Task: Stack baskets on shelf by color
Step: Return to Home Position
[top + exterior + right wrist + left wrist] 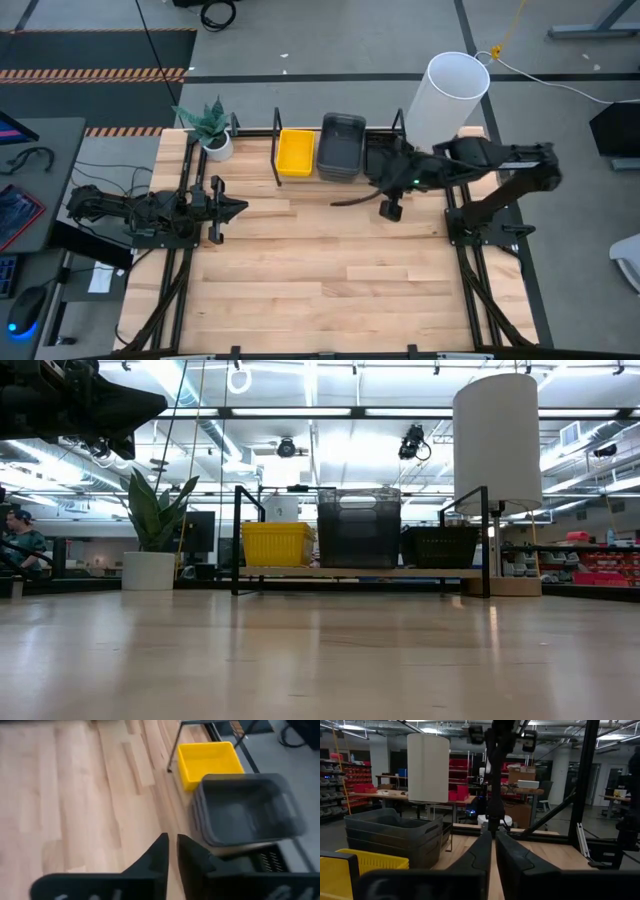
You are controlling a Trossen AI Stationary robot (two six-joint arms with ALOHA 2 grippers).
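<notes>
While idle at bench edge, left fingers: pressed together, holding nothing.
Right fingers: closed to a slit, empty, near shelf.

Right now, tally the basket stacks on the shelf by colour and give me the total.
Yellow stack: 1
Dark grey stack: 1
Black mesh stack: 1
Total: 3 stacks, side by side on the shelf. How many baskets nest inside each stack cannot be told for sure.
</notes>
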